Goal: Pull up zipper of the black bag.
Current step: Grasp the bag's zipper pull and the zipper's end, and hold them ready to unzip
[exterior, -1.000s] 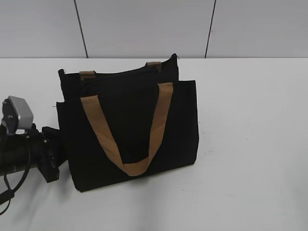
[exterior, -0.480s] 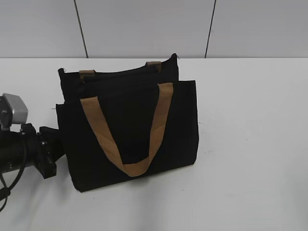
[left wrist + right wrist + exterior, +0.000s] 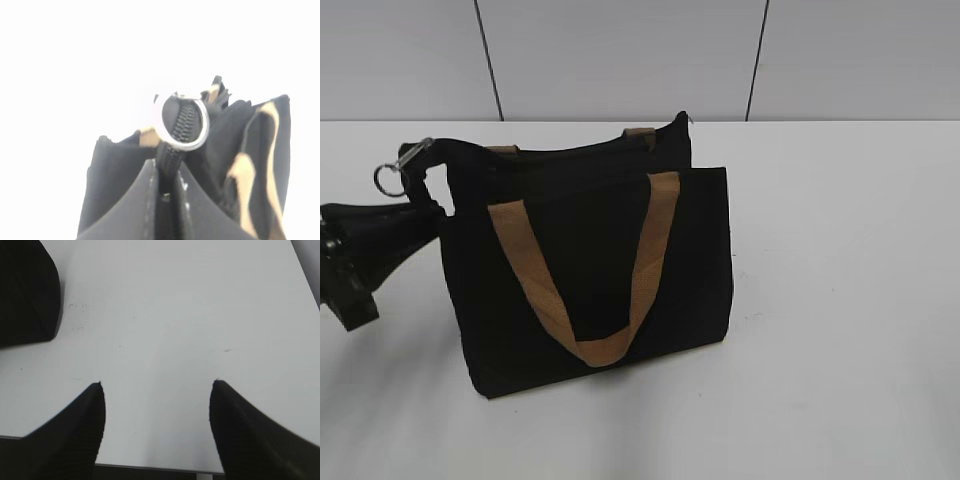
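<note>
The black bag (image 3: 590,250) stands upright mid-table, one tan handle (image 3: 640,270) hanging down its front. My left gripper (image 3: 438,208) is at the bag's upper left corner. In the left wrist view the jaws (image 3: 167,167) are shut on the black toothed zip line's end. A silver ring (image 3: 181,123) sits just beyond the fingertips, also showing in the exterior view (image 3: 390,180). A small silver glint is at the top right corner. My right gripper (image 3: 157,385) is open and empty over bare table; it is not visible in the exterior view.
The white table (image 3: 840,300) spreads to the right and in front of the bag. A grey panelled wall (image 3: 620,60) stands behind. A dark corner of the bag (image 3: 25,290) shows at the upper left of the right wrist view.
My left gripper rose from low beside the bag's left side to its upper left corner. That corner is now drawn out to the left, and the silver ring has come into view.
</note>
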Controlling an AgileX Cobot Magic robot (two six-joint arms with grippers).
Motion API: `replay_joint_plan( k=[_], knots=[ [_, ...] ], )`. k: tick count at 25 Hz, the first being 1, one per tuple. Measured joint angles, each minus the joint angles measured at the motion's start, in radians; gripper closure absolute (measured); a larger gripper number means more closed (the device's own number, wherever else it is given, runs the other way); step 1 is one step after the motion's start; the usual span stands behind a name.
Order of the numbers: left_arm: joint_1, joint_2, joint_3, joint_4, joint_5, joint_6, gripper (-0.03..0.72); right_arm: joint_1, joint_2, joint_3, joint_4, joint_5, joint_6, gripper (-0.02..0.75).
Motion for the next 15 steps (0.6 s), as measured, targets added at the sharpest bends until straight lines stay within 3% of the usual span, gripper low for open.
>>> replay_joint_plan(
  k=[7,15],
  knots=[
    [0.0,-0.238,0.001,-0.039,0.115,-0.116,0.66,0.0,0.0,0.0,0.0,0.0,0.0,0.231],
    [0.0,-0.418,0.001,0.029,0.173,-0.188,0.66,0.0,0.0,0.0,0.0,0.0,0.0,0.231]
  ],
)
